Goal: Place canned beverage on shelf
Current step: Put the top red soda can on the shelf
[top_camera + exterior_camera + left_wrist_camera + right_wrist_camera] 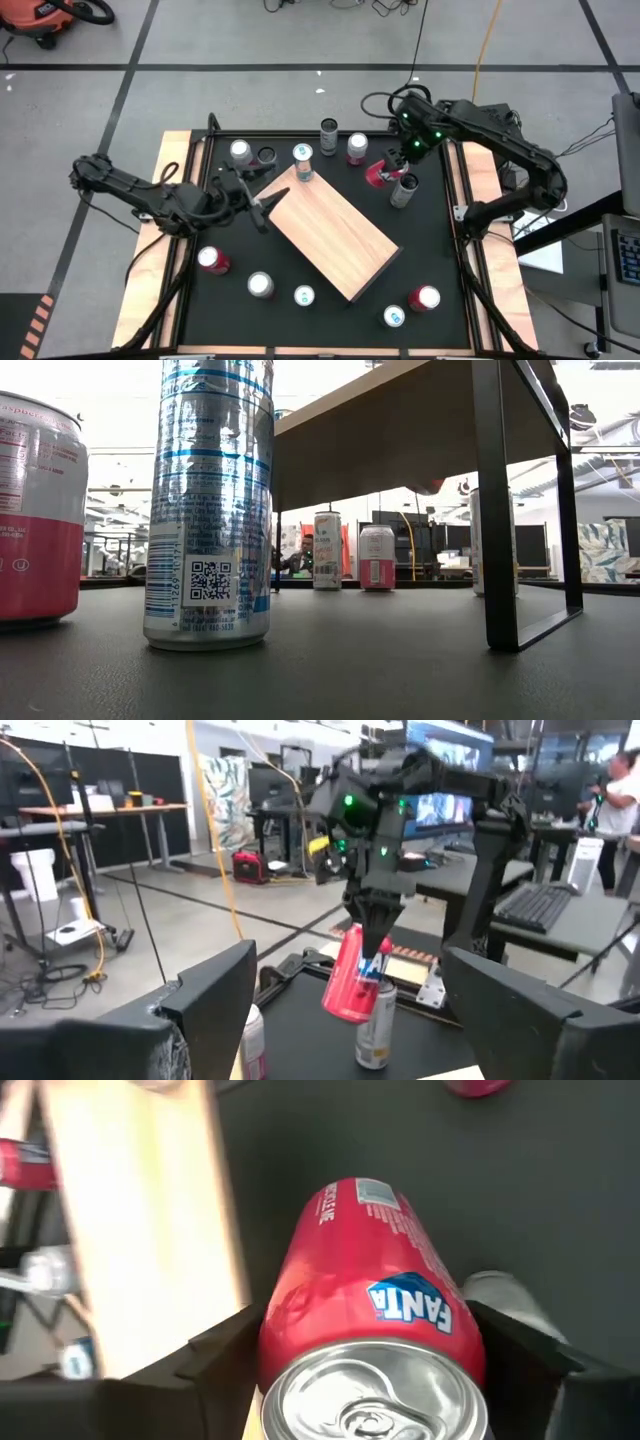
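In the high view the right gripper (385,172) sits in the upper right part of the black table (440,250), its jaws clamped on a red Fanta can (379,175) that is tilted and lifted off the surface. The right wrist view shows that can (375,1305) between the two dark fingers (215,1355), its silver top toward the camera and the blue Fanta logo on its side. A slim silver can (403,190) stands just beside the held can, toward the right edge of the frame. The shelf (332,232), a pale wooden slab on black legs, lies diagonally across the middle of the table, and one blue-and-white can (303,161) stands at its upper corner. The left gripper (262,207) hangs at the left edge of the shelf with its jaws released and holding nothing. Other cans stand scattered along the top and bottom of the table. In the low view a tall blue-and-silver can (208,505) fills the foreground beside a pink-and-white can (38,510), with the shelf (400,430) overhead at upper right.
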Controlling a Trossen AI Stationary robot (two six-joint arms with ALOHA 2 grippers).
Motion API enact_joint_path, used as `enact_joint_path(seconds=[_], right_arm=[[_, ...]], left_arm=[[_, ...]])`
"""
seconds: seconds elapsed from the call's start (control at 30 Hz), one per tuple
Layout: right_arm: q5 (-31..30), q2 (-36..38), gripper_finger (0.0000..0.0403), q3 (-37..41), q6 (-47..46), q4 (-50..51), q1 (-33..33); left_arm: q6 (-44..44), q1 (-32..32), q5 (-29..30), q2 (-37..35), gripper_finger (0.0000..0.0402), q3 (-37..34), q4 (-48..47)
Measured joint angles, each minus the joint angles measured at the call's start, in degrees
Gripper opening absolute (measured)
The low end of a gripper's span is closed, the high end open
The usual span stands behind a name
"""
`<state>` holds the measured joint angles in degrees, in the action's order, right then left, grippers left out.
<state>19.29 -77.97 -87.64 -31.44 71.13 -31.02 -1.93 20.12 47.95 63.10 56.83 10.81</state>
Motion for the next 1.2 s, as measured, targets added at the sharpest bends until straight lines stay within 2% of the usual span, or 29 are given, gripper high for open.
enact_joint_path(seconds=[0.2,0.3,0.53,0.8,0.93,1.07,1.2], right_arm=[[2.04,2.35,0.0274,0.0,-5.25,-1.61,4.65],[2.17,3.46,0.0274,0.0,-7.88,-3.37,6.9],[3.02,4.53,0.0274,0.0,-15.1,-11.22,12.0],[3.66,4.45,0.0274,-0.02,-21.0,-19.0,18.3],[3.43,4.43,0.0274,-0.02,-22.88,-20.46,20.18],[3.34,4.45,0.0274,-0.02,-23.4,-20.33,21.55],[3.02,4.43,0.0274,-0.02,-23.7,-20.35,22.47]], left_arm=[[1.87,-1.92,-3.05,6.06,0.0318,4.45,-1.96],[3.12,-2.66,-7.05,8.87,0.0318,5.99,-2.54],[3.97,-2.93,-13.76,15.21,0.0318,10.09,-3.1],[9.83,-3.52,-19.55,19.52,0.0318,12.36,-7.58],[11.1,-3.65,-20.4,20.13,0.0318,12.36,-7.56],[10.99,-3.61,-17.91,20.12,0.0318,12.36,-7.41],[10.67,-4.01,-19.09,20.12,0.0318,12.36,-7.41]])
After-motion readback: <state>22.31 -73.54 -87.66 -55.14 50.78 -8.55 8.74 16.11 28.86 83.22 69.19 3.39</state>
